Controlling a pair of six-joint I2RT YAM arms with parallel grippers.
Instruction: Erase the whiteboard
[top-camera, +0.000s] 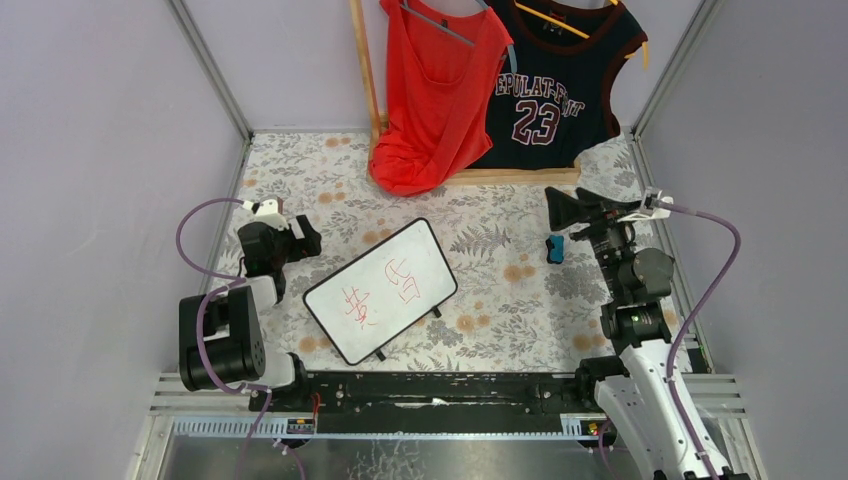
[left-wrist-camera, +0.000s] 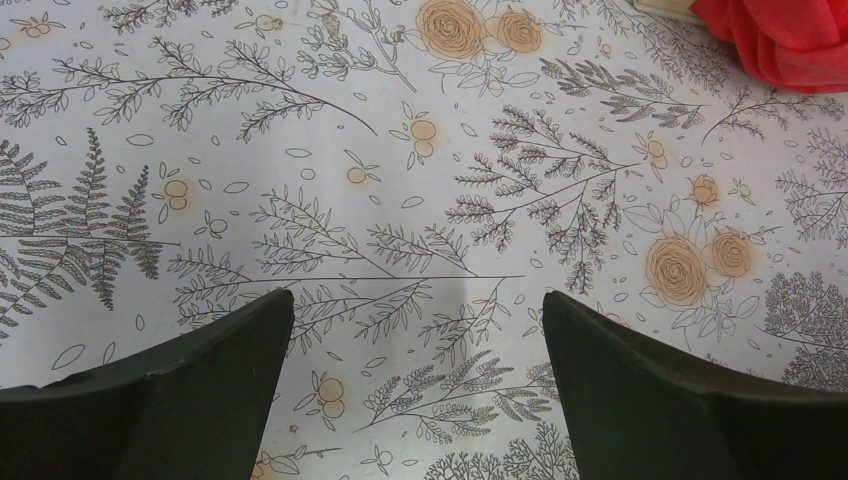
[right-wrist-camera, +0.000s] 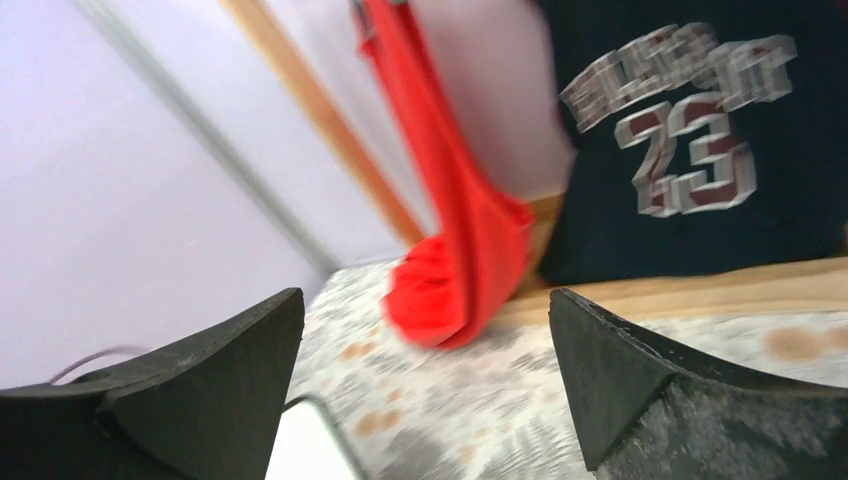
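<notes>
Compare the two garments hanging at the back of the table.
The red top is plain, while the black jersey carries lettering and the number 23. The red top's bottom bunches onto the table; the black jersey's hem ends at the wooden base. Both are sleeveless and hang from hangers.

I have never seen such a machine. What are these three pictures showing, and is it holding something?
These are two robot arms bolted at the near edge of a table with a floral cloth. The wide picture looks down from above and behind them. The other two come from cameras on the wrists, so the dark wedges at the bottom are each arm's own fingers.

The left end effector looks down at bare cloth; the right end effector is raised and faces the hanging clothes, its picture blurred. Both are open and hold nothing.

On the cloth lies the whiteboard, with red handwriting not yet erased. A small blue object, perhaps an eraser, sits near the right arm. Behind, a red top and a dark jersey numbered 23 hang.
</notes>
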